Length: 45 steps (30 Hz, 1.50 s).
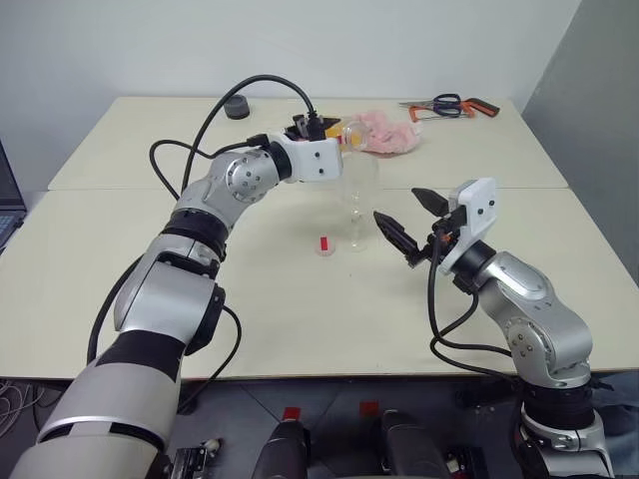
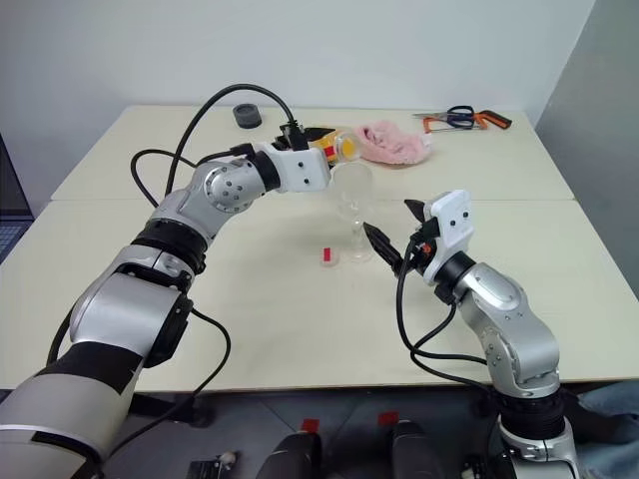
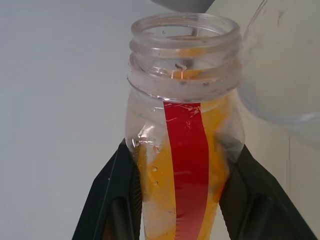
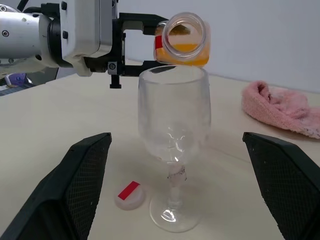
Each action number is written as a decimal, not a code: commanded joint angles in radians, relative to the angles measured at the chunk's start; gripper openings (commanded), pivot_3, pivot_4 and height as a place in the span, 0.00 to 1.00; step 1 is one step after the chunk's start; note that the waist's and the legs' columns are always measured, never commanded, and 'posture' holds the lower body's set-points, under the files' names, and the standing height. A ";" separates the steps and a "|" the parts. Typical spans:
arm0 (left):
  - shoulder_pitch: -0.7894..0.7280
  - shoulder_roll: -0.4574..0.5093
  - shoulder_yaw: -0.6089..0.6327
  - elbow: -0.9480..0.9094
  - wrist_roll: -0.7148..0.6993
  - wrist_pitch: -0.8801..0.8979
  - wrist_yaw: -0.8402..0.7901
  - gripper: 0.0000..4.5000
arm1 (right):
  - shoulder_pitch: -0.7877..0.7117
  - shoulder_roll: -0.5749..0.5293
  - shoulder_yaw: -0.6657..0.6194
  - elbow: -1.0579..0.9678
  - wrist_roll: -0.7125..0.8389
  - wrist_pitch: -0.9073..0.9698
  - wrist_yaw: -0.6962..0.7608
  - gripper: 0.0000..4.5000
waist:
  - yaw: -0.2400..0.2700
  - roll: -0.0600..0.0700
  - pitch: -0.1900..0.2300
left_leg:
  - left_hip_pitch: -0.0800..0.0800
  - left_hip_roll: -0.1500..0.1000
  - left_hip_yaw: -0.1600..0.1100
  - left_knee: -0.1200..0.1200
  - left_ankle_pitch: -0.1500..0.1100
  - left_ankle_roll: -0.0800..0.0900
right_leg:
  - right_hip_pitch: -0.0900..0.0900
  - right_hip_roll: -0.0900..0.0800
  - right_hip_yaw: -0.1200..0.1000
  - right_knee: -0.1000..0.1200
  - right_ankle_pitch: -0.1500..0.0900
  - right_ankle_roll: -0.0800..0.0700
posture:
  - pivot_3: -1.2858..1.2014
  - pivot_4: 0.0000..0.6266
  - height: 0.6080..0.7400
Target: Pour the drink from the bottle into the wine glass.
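Observation:
My left gripper (image 3: pixel 182 146) is shut on the body of the clear bottle (image 4: pixel 182 40), which has a red label strip. The bottle lies tipped to about level, its open mouth just above the rim of the wine glass (image 4: pixel 174 120). The orange drink (image 4: pixel 186 48) pools along the bottle's lower side. The wine glass (image 1: pixel 357 205) stands upright on the table and its bowl looks clear. The white cap (image 4: pixel 130 194) with a red mark lies on the table beside the glass foot. My right gripper (image 1: pixel 396 204) is open, its fingers pointing toward the glass and apart from it.
A pink cloth (image 1: pixel 389 135) lies behind the glass. Scissors and a small hacksaw (image 1: pixel 449 106) rest at the far right of the table, and a black round object (image 1: pixel 237 108) sits at the far left. A seam (image 1: pixel 120 188) crosses the cream tabletop.

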 commanded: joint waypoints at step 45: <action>-0.108 0.081 -0.127 0.022 0.209 -0.065 0.313 0.36 | -0.051 -0.094 -0.022 -0.017 0.052 0.020 0.068 1.00 | 0.000 0.000 0.000 | 0.000 0.000 0.000 0.000 0.000 0.000 | 0.000 0.000 0.000 0.000 0.000 0.000 | 0.52 0.24 1.00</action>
